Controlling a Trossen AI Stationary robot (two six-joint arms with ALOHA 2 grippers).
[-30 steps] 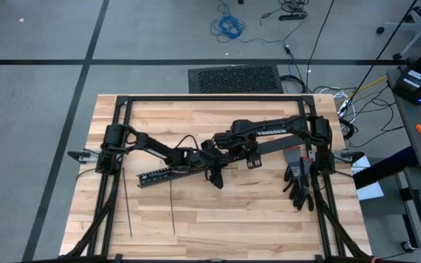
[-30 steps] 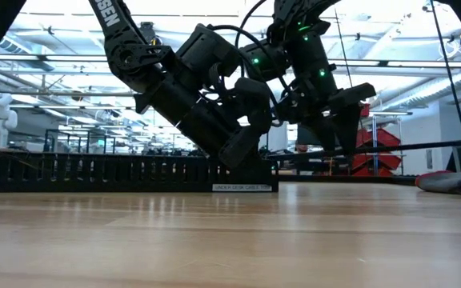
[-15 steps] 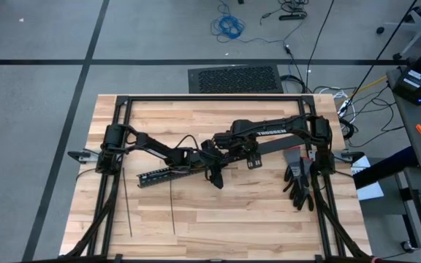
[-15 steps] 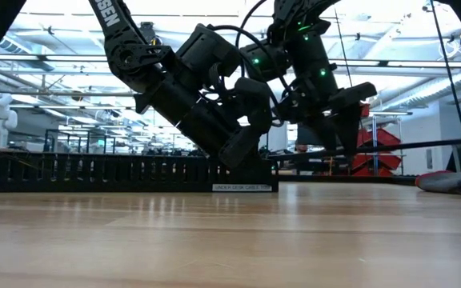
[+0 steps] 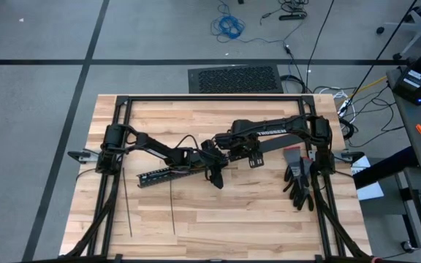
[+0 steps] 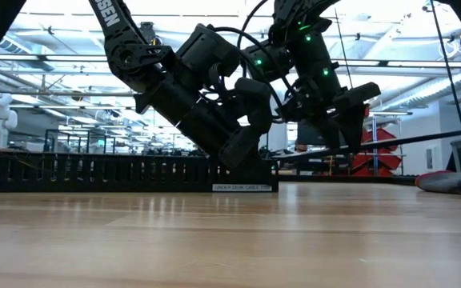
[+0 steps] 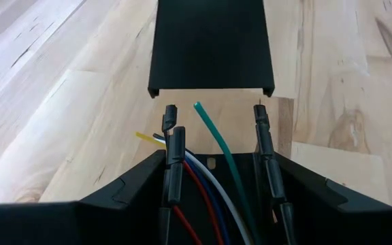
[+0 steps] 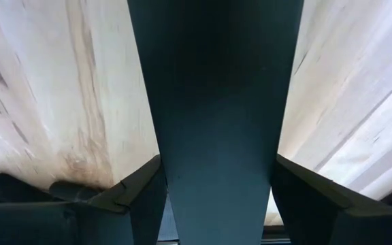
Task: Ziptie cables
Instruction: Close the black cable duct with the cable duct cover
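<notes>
Cables (image 7: 203,197) are sitting right in the left gripper (image 7: 220,163), over the middle of the wooden table (image 5: 232,219). From the left wrist view you can see red, blue, white and green wires, plus a yellow tip, running out between the two dark fingers (image 7: 138,187). The side walls of the slotted duct lie along the inner faces of the fingers. The fingers are only partly closed, but the duct seems to fill the gap, so I'd call that a grip on the duct. The free ends splay out just short of the near end of a flat black bar (image 7: 209,44), with a strip of bare wood showing between them. The right gripper (image 8: 216,170) has that bar: its fingers are spread wide and the bar fills the gap from one finger to the other. From above, both arms meet in the centre and the wires themselves are hidden under them (too much black on black). The slotted black duct (image 5: 163,174) runs from between the left gripper's fingers out to the left arm's side. Two thin zipties (image 5: 126,201) lie loose on the wood nearer the front-left, well apart from the action. A pair of dark gloves (image 5: 298,183) sits by the right arm's base.
</notes>
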